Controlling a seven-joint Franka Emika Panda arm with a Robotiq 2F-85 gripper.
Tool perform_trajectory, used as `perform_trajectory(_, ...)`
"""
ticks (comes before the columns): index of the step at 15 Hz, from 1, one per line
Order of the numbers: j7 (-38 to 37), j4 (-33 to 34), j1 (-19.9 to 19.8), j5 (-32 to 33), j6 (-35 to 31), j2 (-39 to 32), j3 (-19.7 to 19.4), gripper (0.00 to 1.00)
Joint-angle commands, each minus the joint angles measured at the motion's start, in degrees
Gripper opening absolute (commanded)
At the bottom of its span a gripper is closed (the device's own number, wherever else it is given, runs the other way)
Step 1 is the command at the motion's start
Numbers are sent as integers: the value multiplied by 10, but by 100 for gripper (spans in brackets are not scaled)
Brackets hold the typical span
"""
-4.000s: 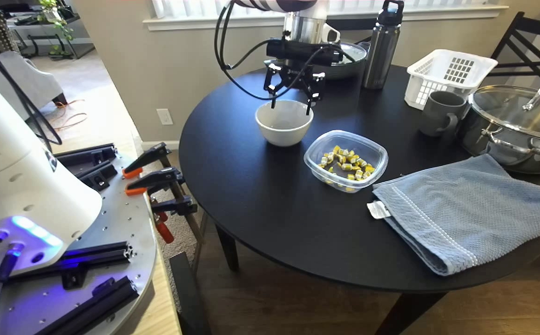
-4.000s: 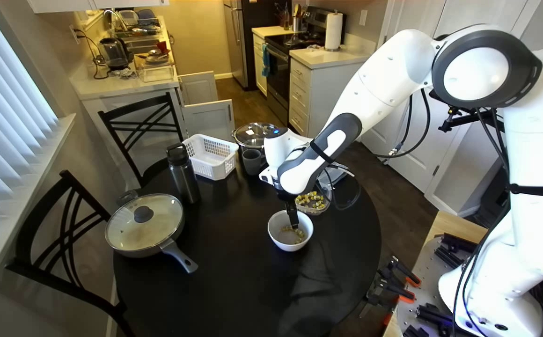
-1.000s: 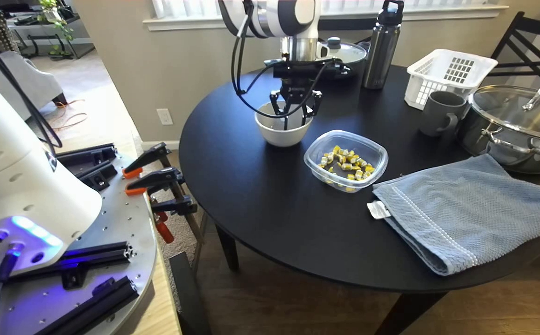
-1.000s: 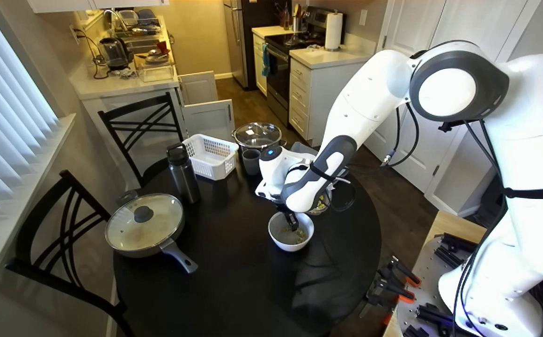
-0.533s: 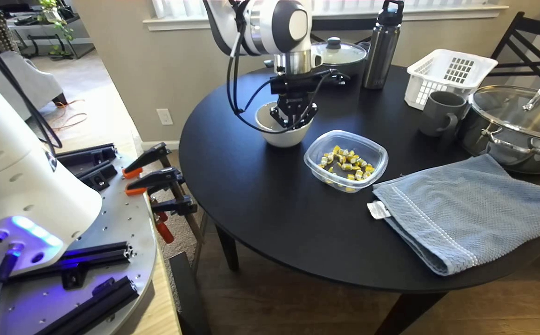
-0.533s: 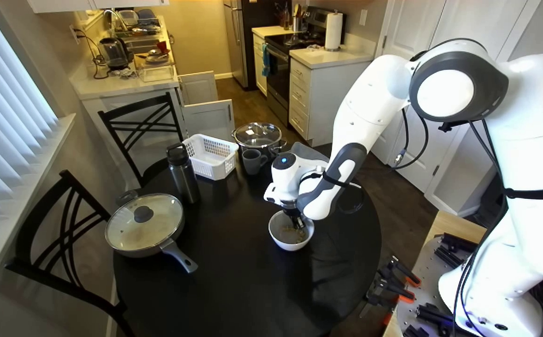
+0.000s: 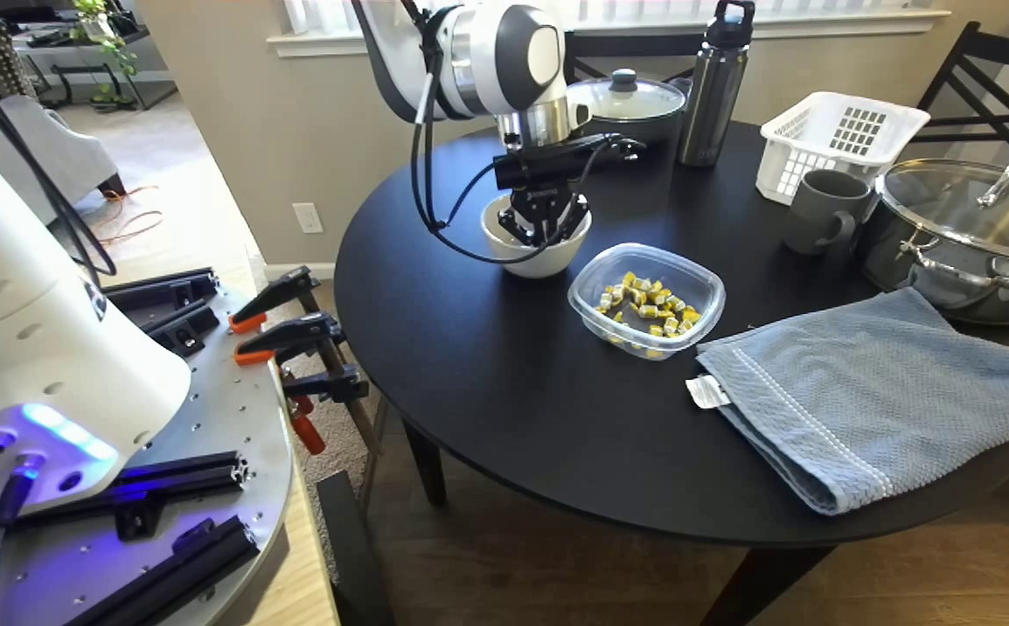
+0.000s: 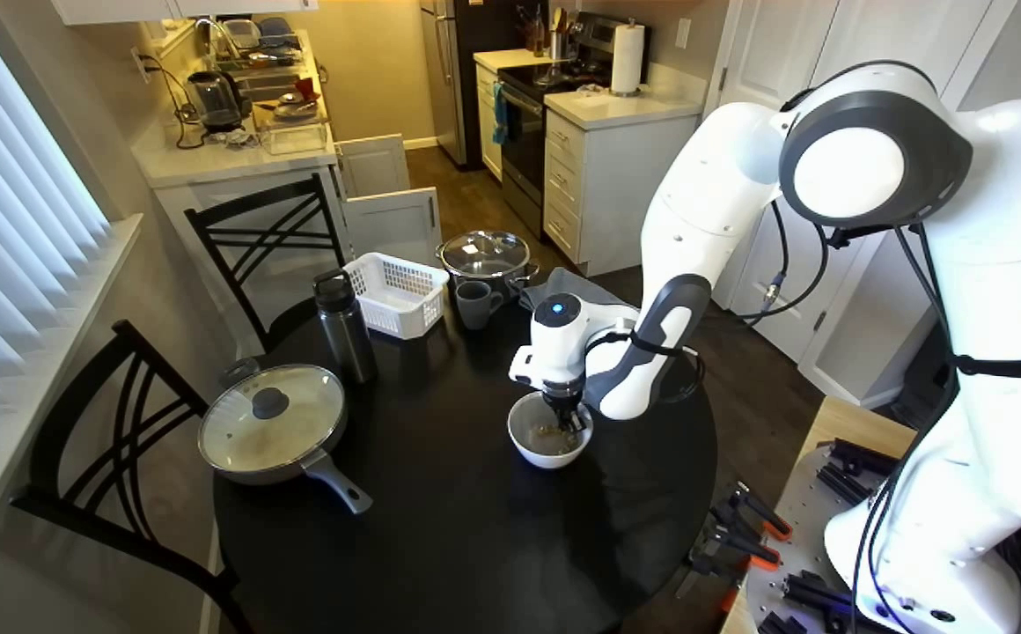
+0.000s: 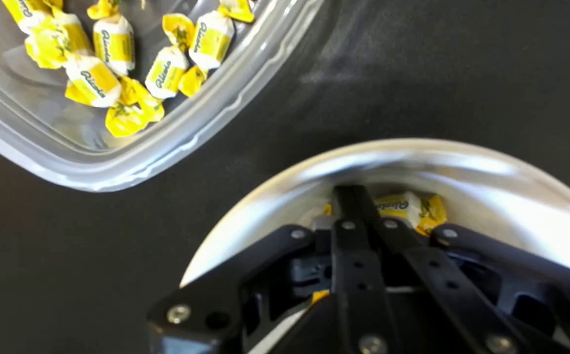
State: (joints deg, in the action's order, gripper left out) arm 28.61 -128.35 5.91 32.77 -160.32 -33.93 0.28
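Lower right, wrist view: we seem mid-grasp in the bowl (image 9: 521, 196), claw (image 9: 354, 192) pinched together beside a candy (image 9: 404, 207), no catch visible; check before lifting.

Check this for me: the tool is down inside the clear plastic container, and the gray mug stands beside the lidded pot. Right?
Not quite: the wrist view shows the tool down inside the white bowl, not the clear plastic container. The gray mug does stand beside the lidded pot in both exterior views.
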Motion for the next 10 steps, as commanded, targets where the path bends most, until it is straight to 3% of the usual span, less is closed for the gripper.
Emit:
perform_trajectory(1, -18, -39, 0, 15, -30, 42, -6, 0)
perform_trajectory(10, 21, -38, -56, -60, -35, 73, 59, 0)
